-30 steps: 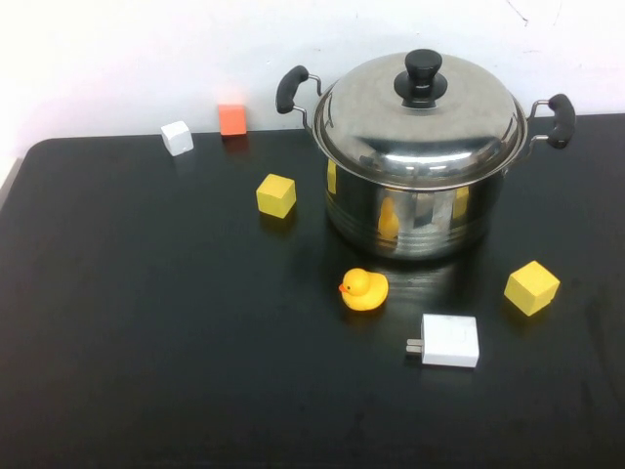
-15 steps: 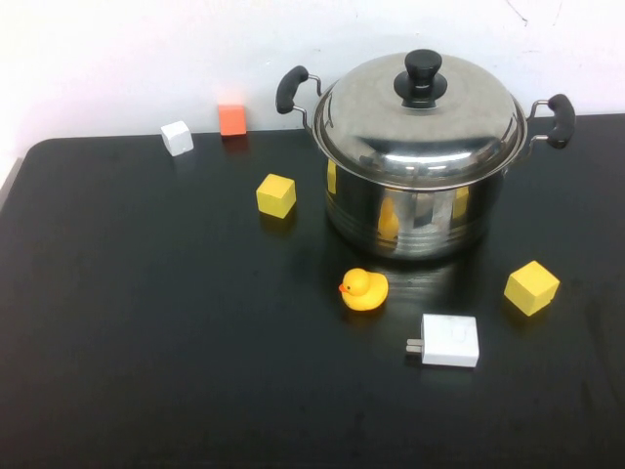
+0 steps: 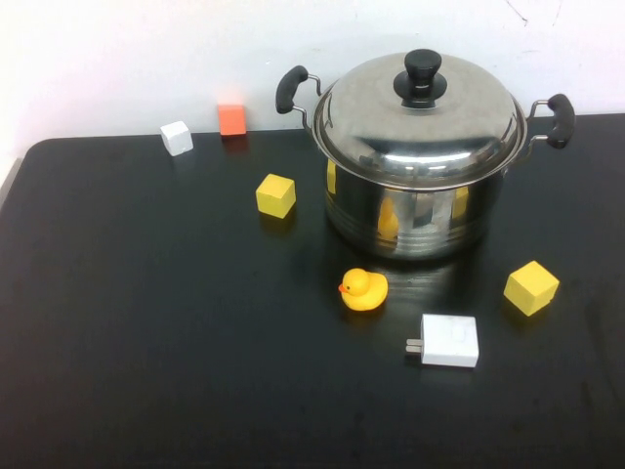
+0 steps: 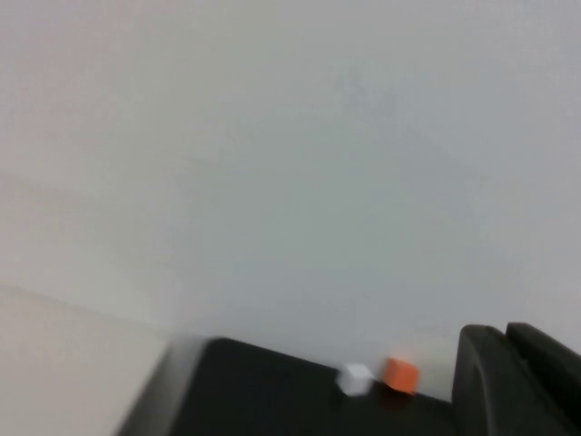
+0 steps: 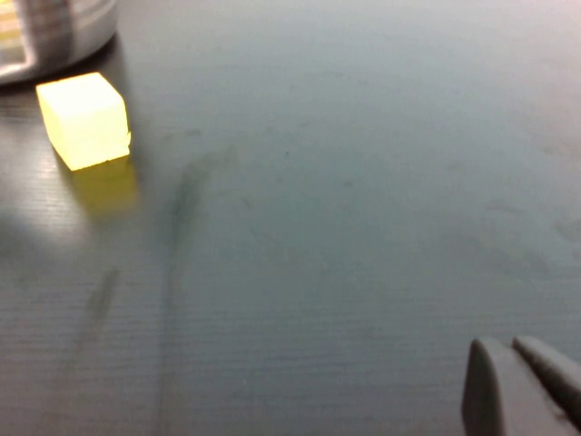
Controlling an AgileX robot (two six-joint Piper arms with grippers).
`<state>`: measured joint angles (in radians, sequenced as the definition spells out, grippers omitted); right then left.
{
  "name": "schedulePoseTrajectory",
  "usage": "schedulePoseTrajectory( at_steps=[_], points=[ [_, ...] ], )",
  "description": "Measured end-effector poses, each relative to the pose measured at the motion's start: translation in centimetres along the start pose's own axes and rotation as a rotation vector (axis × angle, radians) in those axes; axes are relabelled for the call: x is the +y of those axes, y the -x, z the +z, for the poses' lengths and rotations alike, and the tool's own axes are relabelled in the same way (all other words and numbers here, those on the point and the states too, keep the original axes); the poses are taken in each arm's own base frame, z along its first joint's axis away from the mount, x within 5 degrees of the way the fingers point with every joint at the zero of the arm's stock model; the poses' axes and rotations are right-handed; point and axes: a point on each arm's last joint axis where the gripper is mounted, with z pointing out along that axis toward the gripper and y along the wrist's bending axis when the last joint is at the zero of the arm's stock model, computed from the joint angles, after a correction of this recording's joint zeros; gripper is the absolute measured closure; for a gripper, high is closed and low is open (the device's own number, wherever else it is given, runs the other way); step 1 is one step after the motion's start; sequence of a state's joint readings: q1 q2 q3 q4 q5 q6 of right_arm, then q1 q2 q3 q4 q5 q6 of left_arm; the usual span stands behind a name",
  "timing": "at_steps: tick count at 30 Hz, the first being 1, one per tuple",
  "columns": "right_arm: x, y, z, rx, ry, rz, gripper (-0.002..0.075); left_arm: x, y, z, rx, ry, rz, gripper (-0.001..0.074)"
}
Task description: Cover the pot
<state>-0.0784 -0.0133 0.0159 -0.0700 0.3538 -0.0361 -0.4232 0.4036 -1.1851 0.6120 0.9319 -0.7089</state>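
Note:
The large steel pot (image 3: 415,210) stands at the back right of the black table, its two black side handles (image 3: 290,89) sticking out. The domed steel lid (image 3: 420,122) with a black knob (image 3: 422,76) sits on top of it and closes it. Neither arm shows in the high view. My left gripper (image 4: 506,332) is shut and empty, held high and facing the wall over the table's far left part. My right gripper (image 5: 510,347) is shut and empty, low over the bare table, away from the pot's base (image 5: 54,36).
A yellow duck (image 3: 363,289), a white charger (image 3: 447,340) and a yellow cube (image 3: 531,287) lie in front of the pot. Another yellow cube (image 3: 275,194), a white cube (image 3: 177,138) and an orange cube (image 3: 231,119) lie to its left.

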Motion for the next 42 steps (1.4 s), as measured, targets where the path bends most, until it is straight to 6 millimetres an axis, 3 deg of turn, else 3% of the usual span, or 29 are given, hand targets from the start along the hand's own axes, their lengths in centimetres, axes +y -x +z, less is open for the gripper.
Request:
schedulePoseTrajectory(
  at_steps=[13,18,21,25,33,42],
  points=[
    [0.0,0.0,0.0,0.0,0.0,0.0,0.0728,-0.5,-0.5,-0.4,0.05,-0.069,-0.071,0.0735],
    [0.0,0.0,0.0,0.0,0.0,0.0,0.0728,0.4,-0.5,-2.6,-0.008,-0.042,-0.137,0.0735],
    [0.0,0.0,0.0,0.0,0.0,0.0,0.0728,0.8,-1.6,-4.7,-0.02,-0.026,-0.21,0.0735],
    [0.0,0.0,0.0,0.0,0.0,0.0,0.0728,0.5,-5.4,-4.9,0.008,0.02,-0.178,0.0735],
    [0.0,0.0,0.0,0.0,0.0,0.0,0.0728,0.7,-14.6,0.1,0.012,0.033,-0.223,0.0736],
    [0.0,0.0,0.0,0.0,0.0,0.0,0.0728,3.2,-24.3,4.7,0.132,0.046,-0.219,0.0736]
  ],
)
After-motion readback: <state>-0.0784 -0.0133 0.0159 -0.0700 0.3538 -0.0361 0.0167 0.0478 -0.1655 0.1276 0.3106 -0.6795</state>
